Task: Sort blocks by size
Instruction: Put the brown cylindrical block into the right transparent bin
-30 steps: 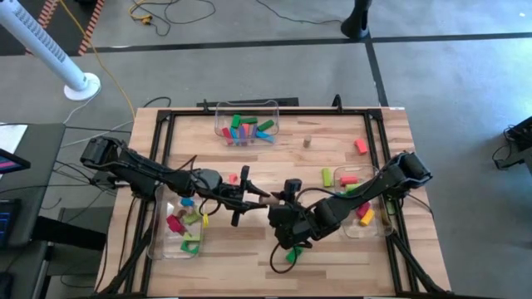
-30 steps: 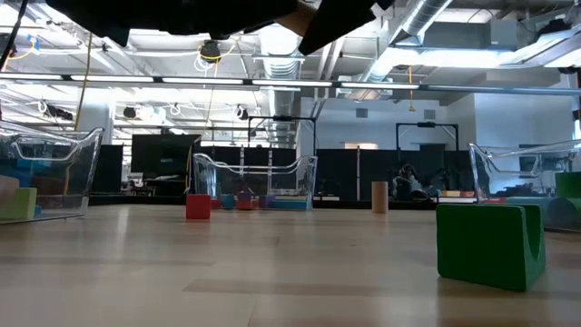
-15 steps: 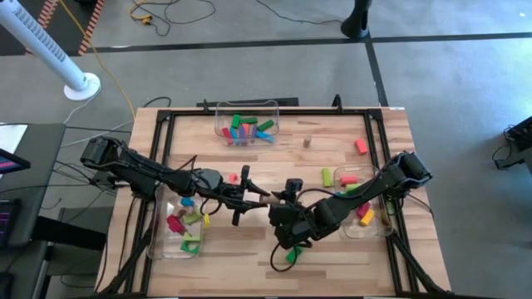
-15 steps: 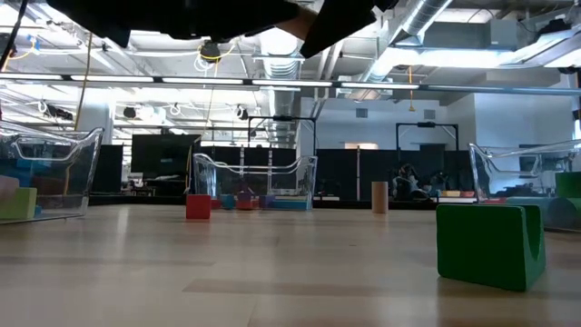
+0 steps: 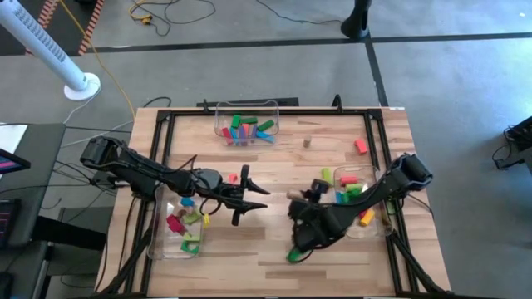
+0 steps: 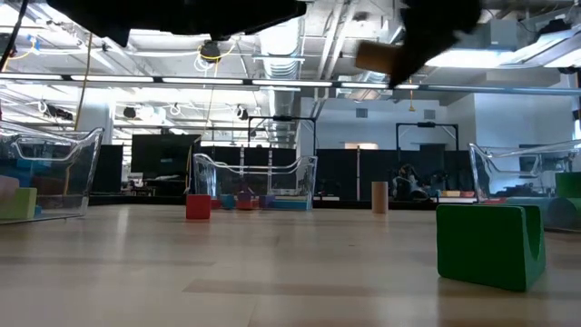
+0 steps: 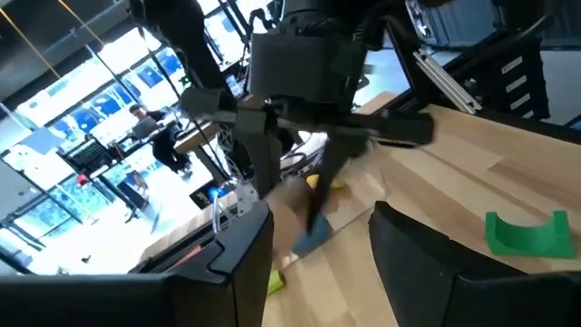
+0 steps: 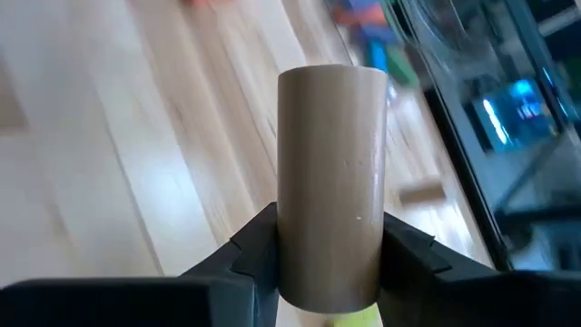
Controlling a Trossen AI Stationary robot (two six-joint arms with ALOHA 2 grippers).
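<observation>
Wood-plank surface (image 5: 274, 166) w/ black frame round its edges. Three clear plastic bins: far-centre bin (image 5: 247, 126), left bin (image 5: 179, 224), right bin (image 5: 367, 218). Grey floor beyond, yellow cable (image 5: 116, 79), white ribbed post on round base (image 5: 50, 46) at upper left.

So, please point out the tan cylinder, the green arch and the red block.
tan cylinder (image 8: 331, 182), right wrist view, middle of its side.
green arch (image 6: 490, 243), low view, front face.
red block (image 6: 198, 207), low view, front face.

Bare wood at table centre (image 5: 274, 166), open lane between left gripper (image 5: 259, 198) and right gripper (image 5: 301, 202), green arch block (image 5: 293, 254) below, bins (image 5: 247, 106) lining back and sides
</observation>
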